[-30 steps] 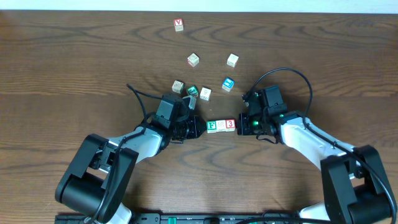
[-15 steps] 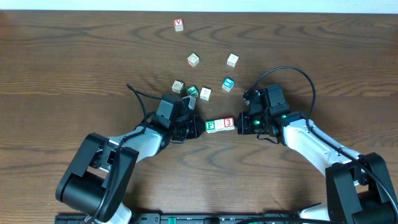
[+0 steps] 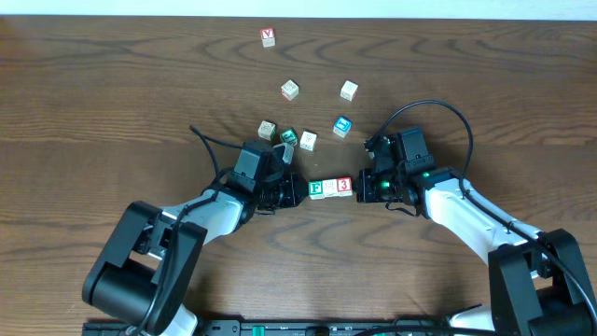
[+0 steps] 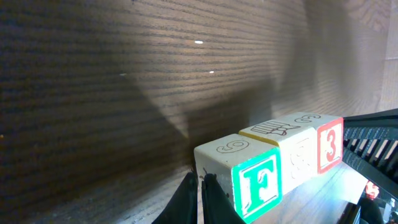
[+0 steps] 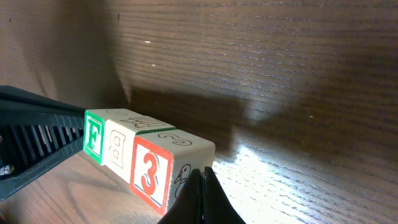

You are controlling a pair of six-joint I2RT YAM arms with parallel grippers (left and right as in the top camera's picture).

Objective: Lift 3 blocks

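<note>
Three wooden letter blocks are pinched end to end in a short row between two robot arms at a dark wood-grain worktop (image 3: 93, 93). The green "F" block (image 3: 318, 189) is on the left, the pale block (image 3: 332, 188) in the middle and the red "3" block (image 3: 345, 186) on the right.

The left arm (image 3: 219, 201) reaches in from the lower left. Its left jaws are closed together, with the tips pressed against the outer end of the green "F" block. The right arm (image 3: 457, 205) comes in from the lower right, and its right jaws are likewise closed together, bearing on the outer end of the red "3" block. Neither pair is clamped around a block — the row is squeezed from its two ends.

From overhead the row sits slightly askew, with the "F" end nearer the arms' bases. Both wrist cameras show a dark shadow on the wood beside the row, but it cannot be told whether the blocks touch the worktop.

Farther back lie loose cubes, apart from the row: a blue-faced cube (image 3: 342, 125), a green-faced cube (image 3: 288, 137), a red "V" cube (image 3: 269, 36) and four pale cubes (image 3: 290, 90).
</note>
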